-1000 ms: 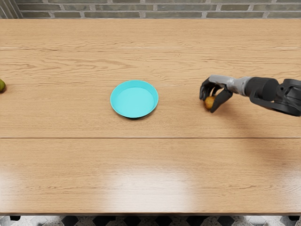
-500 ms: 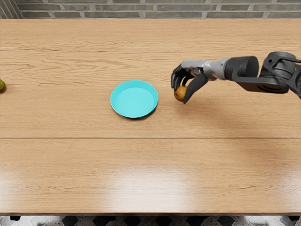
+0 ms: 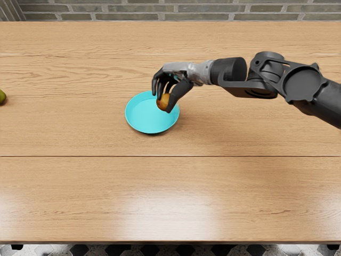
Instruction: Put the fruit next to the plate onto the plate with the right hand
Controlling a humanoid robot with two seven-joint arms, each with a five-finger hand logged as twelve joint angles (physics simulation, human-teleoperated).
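Note:
A small orange-yellow fruit (image 3: 163,102) is held in my right hand (image 3: 167,90), whose dark fingers curl around it. The hand hangs over the right part of the turquoise plate (image 3: 144,114), which lies on the wooden table left of centre. The fruit is above the plate's inner surface near its right rim; whether it touches the plate I cannot tell. My right arm (image 3: 277,82) reaches in from the right edge. The left arm is out of view.
A greenish fruit (image 3: 2,97) peeks in at the table's far left edge. A brick wall (image 3: 170,10) runs along the table's back edge. The table's front edge lies near the bottom of the view.
My right hand carried the fruit leftward from the table's right side to above the plate's right part. The arm stretched further into view. The plate stayed put.

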